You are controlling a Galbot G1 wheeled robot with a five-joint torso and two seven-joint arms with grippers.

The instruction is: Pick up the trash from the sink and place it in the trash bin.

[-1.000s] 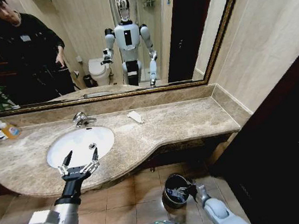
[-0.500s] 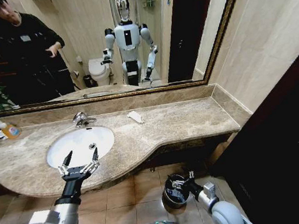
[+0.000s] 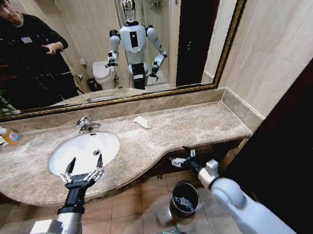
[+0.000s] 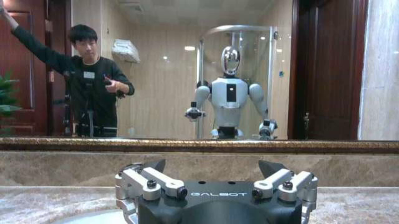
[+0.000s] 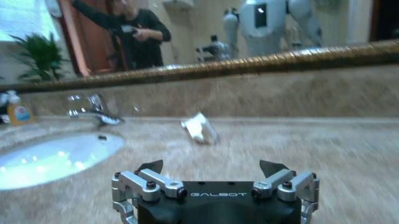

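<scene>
Nearest the robot, on the tiled floor below the counter's front edge, stands the trash bin [image 3: 184, 197], a small round black bin with a shiny rim and some light scraps showing inside it. Just above and beyond the bin, the right gripper [image 3: 182, 159] is raised to the level of the counter's edge, its jaws spread apart with nothing between them; in the right wrist view the right gripper [image 5: 212, 169] looks across the marble top with both fingertips well apart. On the robot's left, the left gripper [image 3: 84, 162] hangs over the near rim of the sink [image 3: 84, 150], its fingers likewise open and empty, and the left wrist view shows the left gripper [image 4: 212, 166] facing the mirror wall. The white oval basin looks bare apart from its drain. Farther back, a chrome tap [image 3: 85, 124] stands at the sink's far rim. To the right of the tap, well apart from the basin, a crumpled white tissue [image 3: 141, 121] lies on the marble counter [image 3: 203, 125]. At the far left sits an orange soap bottle [image 3: 9, 135], before the mirror [image 3: 102, 44].
</scene>
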